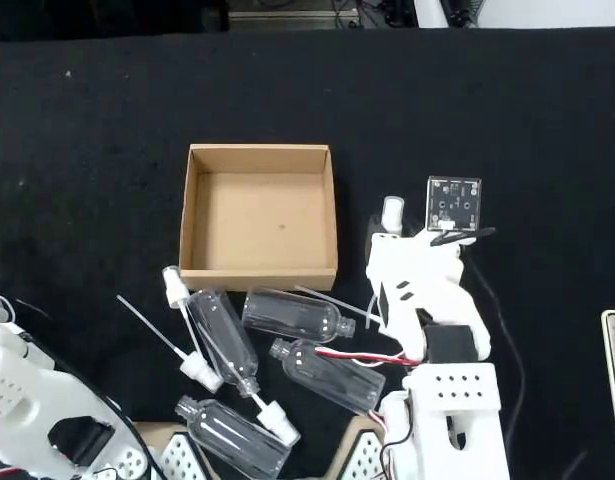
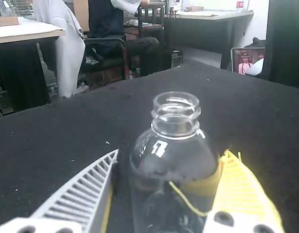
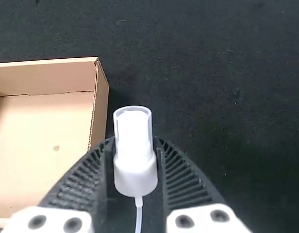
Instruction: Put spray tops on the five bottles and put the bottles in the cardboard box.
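The right gripper (image 3: 133, 141) is clamped on a white spray top (image 3: 133, 167), its black ribbed fingers (image 3: 181, 179) pressed to either side of the collar and the thin tube trailing back between them. From above, this spray top (image 1: 392, 213) hangs just beside the right wall of the cardboard box (image 1: 332, 215), which sits open near the middle of the black table (image 1: 107, 120). The left gripper (image 2: 171, 153) is part open around a clear bottle (image 2: 173, 160) with an uncapped neck, one grey finger and one yellow finger on either side of it. In front of the box, four other bottles (image 1: 292, 315) lie on their sides close together, all with bare necks. Four loose spray tops (image 1: 202, 370) lie among them, one just off the box's near left corner, their tubes pointing different ways.
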Motion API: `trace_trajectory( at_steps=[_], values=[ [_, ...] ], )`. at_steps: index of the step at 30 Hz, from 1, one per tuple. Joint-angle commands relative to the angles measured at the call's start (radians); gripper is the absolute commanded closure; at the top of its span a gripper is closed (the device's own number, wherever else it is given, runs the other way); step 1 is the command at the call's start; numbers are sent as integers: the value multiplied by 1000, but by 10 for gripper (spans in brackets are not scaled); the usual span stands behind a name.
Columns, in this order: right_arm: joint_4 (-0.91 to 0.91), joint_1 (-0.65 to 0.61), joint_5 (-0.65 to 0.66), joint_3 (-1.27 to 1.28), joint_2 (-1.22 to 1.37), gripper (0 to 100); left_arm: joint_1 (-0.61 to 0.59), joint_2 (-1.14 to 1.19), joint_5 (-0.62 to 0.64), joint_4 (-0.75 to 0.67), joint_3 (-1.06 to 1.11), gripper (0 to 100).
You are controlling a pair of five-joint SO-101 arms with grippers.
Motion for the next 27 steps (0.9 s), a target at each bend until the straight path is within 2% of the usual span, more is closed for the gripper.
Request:
trace_trajectory(
  at_steps=[1,6,9,12,17,19,22,27],
  values=[
    [-20,-2,-3,-7,-38,988,10,-51,3,2,-36,755],
    [-18,3,-6,-13,-39,988,22,-61,5,-5,1,946],
    [17,3,-2,-48,-39,988,39,-95,-11,-5,16,945],
    [135,2,-2,-145,-39,988,45,-173,-23,-5,56,940],
    [244,2,0,-334,-39,988,48,-431,-23,25,162,938],
    [281,-3,0,-423,-39,988,59,-559,-23,103,206,938],
    [344,-6,-3,-579,-31,988,88,-756,-23,292,249,938],
    [382,-92,-2,-774,-30,988,191,-1122,-23,698,251,938]
  ],
)
